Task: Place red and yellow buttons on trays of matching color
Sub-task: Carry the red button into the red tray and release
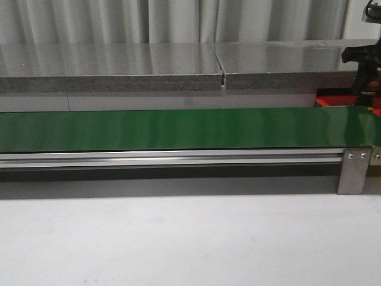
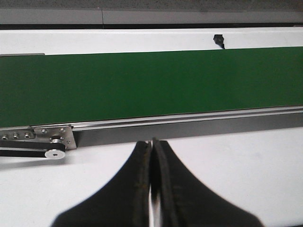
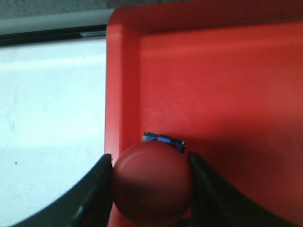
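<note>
The right tool [image 3: 150,165] is gripping a red button [image 3: 151,182] by its domed cap, one finger on either side, low in the middle of the right wrist view. Under it lies the red tray [image 3: 213,94], which is filling the right and upper part of that frame, with the white counter [image 3: 52,118] showing to the left. The button is hanging just inside the tray's left wall, so the colour match is right and the step in hand looks like the set-down.

To do it well, the arm should be lowering straight until the button's base meets the tray floor, and only then spreading the fingers, since a drop from height could let the rounded cap roll it over. Nudging a little farther from the wall would keep the left finger from catching on the rim as it spreads.

In the front view the tray [image 1: 324,101] is peeking out at the far right, behind the green belt [image 1: 178,128]. The left tool [image 2: 152,156] is sitting at the bottom centre of its own view, fingers pressed together and holding nothing, near the belt's front edge. No other button is showing on the belt.
</note>
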Robot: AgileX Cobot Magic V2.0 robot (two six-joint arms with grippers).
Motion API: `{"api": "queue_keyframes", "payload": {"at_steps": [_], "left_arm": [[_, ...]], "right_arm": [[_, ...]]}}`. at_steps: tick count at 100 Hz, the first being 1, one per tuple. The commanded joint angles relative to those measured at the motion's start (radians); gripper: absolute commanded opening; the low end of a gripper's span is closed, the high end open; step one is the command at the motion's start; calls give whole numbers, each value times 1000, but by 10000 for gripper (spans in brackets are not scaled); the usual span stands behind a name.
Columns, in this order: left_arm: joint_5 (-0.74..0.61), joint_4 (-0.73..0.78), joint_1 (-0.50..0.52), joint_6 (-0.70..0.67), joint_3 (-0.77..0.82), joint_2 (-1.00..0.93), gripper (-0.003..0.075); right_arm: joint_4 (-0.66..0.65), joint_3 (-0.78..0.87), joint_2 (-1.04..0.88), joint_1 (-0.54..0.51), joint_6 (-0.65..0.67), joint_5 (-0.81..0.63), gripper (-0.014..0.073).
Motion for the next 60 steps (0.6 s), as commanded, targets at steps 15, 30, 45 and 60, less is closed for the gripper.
{"api": "queue_keyframes", "payload": {"at_steps": [15,30,45,60], "left_arm": [[-69,-14,-6,-2,-25,3,-19],[-69,-14,-6,-2,-25,3,-19],[-69,-14,-6,-2,-25,3,-19],[-69,-14,-6,-2,-25,3,-19]], "right_arm": [[28,-29,-48,-4,1,-54,162],[28,-29,-48,-4,1,-54,374],[28,-29,-48,-4,1,-55,484],[28,-29,-55,-4,1,-62,477]]}}
